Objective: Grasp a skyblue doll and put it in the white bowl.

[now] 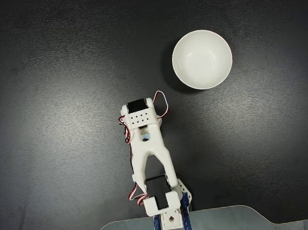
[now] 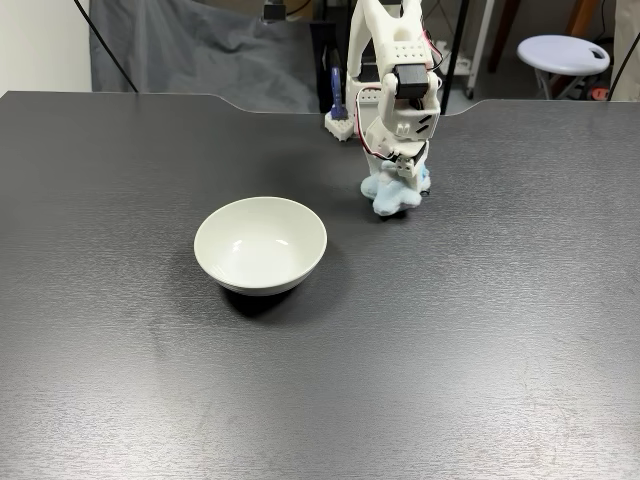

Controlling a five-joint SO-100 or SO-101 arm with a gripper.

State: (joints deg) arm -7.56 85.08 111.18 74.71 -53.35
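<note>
Fingers (image 2: 402, 172) press down around the skyblue doll (image 2: 396, 195) (grip uncertain), white bowl (image 2: 260, 243) well apart.

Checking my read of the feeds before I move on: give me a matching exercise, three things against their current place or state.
Things:
1. white bowl
2. skyblue doll
3. hand
4. white stool

Places or states:
A. on the table under the arm, in a fixed view
B. beyond the table's far edge
C. standing empty on the table
D. lowered onto the doll

Pairs: 1-C, 2-A, 3-D, 4-B
</note>
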